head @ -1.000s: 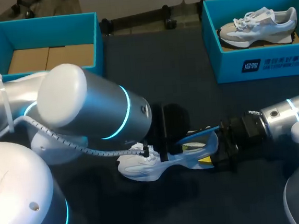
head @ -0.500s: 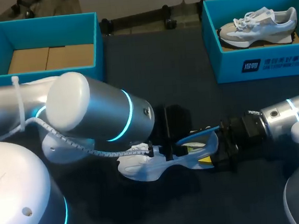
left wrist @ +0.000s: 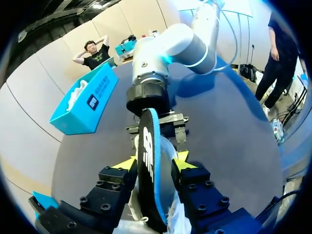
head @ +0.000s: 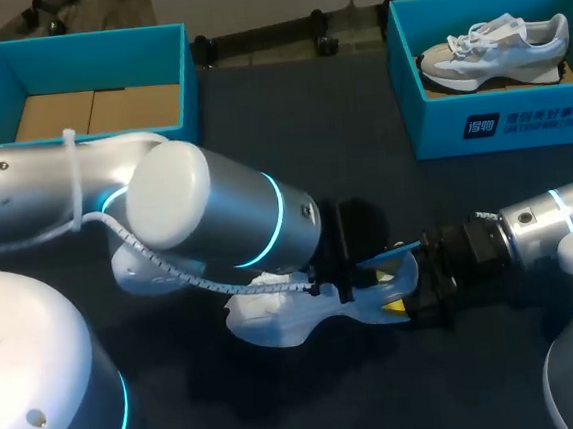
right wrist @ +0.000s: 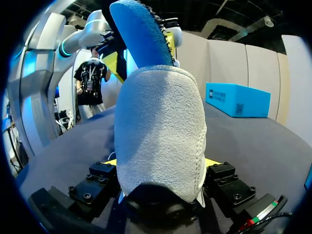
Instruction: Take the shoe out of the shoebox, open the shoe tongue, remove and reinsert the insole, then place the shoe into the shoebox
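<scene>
From above, the left arm (head: 221, 215) hides part of its own fingers (left wrist: 127, 164) and of the shoe (head: 276, 328).

Dim even overhead light, dark table (head: 289, 124) swallowing it, soft shadow beneath left arm (head: 217, 221), glare on its shell, shoe (right wrist: 161, 122) at right gripper (right wrist: 161, 163) well lit.

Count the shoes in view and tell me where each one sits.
2. A grey-and-white sneaker lies inside the teal shoebox at far right. A white sneaker lies on the dark table, its heel in the right gripper, left gripper at its middle. No others show.
</scene>
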`<state>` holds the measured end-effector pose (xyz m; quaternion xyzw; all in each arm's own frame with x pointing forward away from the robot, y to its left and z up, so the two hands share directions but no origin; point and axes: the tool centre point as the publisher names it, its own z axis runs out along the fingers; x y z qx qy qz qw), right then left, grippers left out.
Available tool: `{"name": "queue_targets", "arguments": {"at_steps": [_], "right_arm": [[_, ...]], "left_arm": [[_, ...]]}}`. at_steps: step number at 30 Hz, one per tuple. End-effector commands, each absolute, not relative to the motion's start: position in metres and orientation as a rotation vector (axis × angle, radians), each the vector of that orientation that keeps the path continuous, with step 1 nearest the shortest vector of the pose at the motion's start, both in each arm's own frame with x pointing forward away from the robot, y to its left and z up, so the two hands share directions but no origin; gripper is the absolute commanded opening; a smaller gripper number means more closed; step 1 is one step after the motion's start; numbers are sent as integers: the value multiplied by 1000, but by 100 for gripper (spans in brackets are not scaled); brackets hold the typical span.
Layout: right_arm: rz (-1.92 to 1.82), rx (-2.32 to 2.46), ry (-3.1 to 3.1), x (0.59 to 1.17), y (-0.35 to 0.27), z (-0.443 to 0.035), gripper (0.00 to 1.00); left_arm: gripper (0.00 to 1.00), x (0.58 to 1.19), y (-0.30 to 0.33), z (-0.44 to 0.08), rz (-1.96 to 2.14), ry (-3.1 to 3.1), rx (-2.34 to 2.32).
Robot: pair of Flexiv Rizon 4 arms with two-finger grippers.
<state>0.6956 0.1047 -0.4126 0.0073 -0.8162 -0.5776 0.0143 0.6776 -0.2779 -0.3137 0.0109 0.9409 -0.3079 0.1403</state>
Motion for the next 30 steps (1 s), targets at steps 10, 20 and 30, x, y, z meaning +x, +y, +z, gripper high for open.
{"name": "queue_targets", "arguments": {"at_steps": [10,20,30], "right_arm": [[-1795,20,-2545,695,106,-412,0],[-1795,20,-2545,695,106,-412,0],[-1795,20,-2545,695,106,-412,0]], "left_arm": [[29,691,-289,-325,-899,2746,-15],[0,696,-288,-325,-977,2774,-65],[0,710,-295,-291,-1191,2862,-172]]}}
